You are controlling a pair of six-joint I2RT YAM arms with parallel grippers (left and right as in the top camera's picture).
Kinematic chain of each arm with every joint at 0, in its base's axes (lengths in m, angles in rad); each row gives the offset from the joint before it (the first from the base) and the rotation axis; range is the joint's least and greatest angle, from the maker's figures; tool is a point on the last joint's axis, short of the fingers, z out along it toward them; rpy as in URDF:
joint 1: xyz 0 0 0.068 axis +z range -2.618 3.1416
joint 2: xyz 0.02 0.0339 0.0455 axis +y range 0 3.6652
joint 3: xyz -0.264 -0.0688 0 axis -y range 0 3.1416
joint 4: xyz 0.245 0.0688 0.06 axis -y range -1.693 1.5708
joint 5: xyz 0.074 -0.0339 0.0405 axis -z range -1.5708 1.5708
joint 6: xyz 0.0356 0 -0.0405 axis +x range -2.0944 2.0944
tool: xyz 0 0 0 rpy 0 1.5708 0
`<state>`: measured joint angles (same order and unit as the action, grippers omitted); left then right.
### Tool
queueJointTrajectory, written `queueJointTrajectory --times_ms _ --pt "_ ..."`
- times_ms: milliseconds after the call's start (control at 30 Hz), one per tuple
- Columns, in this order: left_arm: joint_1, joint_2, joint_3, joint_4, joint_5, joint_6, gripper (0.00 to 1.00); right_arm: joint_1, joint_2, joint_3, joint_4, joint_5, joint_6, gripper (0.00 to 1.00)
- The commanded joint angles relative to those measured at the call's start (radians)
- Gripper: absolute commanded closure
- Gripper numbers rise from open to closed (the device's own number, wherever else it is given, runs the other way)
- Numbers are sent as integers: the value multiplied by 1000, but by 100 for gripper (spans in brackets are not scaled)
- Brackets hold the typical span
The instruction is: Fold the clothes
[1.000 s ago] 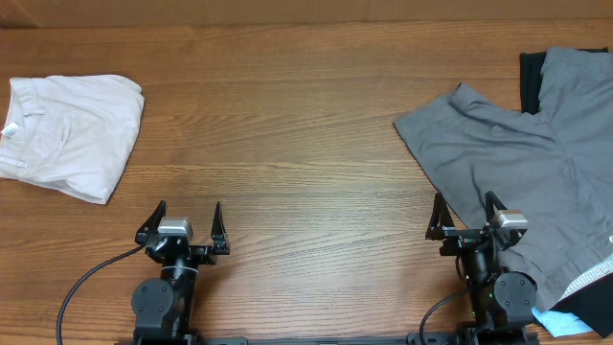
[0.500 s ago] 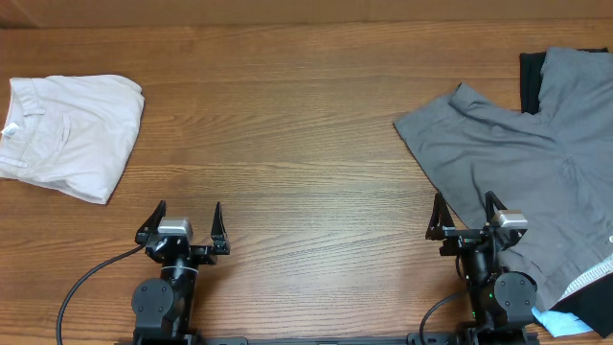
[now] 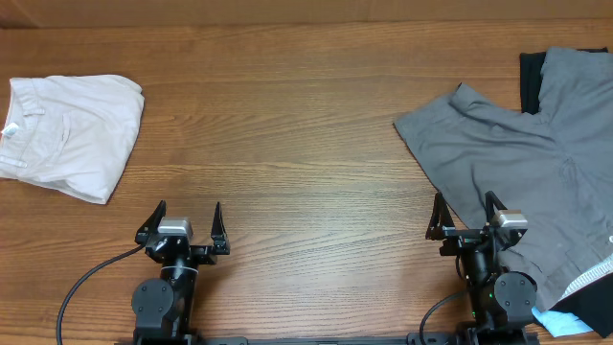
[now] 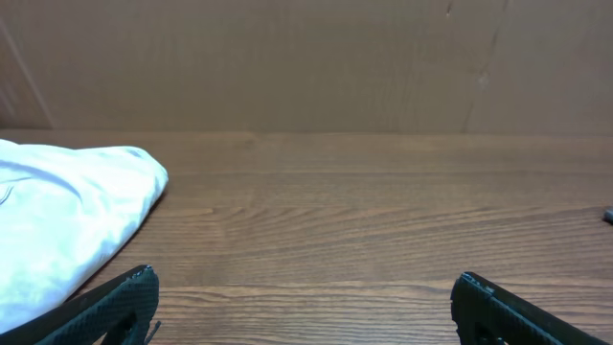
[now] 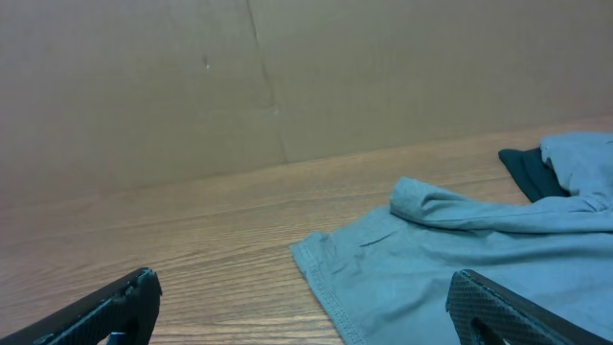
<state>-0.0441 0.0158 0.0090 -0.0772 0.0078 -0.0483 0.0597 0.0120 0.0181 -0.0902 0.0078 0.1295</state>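
Nothing has moved this past second. My left gripper (image 3: 188,207) and right gripper (image 3: 464,199) sit wide, empty; the shorts (image 3: 517,163) lie untouched, so folding hasn't started.

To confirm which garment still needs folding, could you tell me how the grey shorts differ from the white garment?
The grey shorts lie spread out and rumpled; the white garment is folded compactly. The grey shorts sit at the right, running off the overhead view; the white garment sits at the far left. The grey shorts overlap a black garment; the white garment lies alone. Both rest on the wooden table.
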Motion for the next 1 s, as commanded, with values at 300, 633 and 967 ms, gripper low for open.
queueJointTrajectory --times_ms 300,633,967 --pt "4 -10 -4 1 11 19 0 -4 -6 -10 6 -10 5 0" --pt "4 -10 92 -135 71 -150 0 -4 21 48 -27 -26 54 0" --pt "4 150 398 -398 71 -218 0 -4 378 331 -118 -114 57 0"
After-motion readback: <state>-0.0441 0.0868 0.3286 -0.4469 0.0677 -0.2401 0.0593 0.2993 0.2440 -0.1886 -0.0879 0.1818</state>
